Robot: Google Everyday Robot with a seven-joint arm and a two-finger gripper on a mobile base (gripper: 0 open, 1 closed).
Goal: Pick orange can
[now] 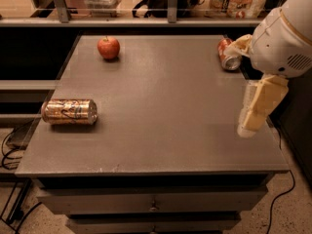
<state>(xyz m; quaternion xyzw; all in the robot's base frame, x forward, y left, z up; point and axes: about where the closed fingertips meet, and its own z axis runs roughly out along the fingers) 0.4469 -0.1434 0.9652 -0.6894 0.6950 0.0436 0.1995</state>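
Observation:
The orange can (69, 111) is golden-orange with pale swirly print and silvery ends. It lies on its side near the left edge of the grey table (165, 96). My gripper (248, 126) hangs from the white arm (282, 38) over the table's right side, near the front right corner. It is far to the right of the orange can, holds nothing that I can see, and is well apart from it.
A red apple (108, 48) sits at the back left of the table. A smaller red-orange can (228, 55) lies at the back right, partly behind my arm. Drawers (153, 204) are below the table front. Shelves with packages stand behind. Cables lie on the floor at left.

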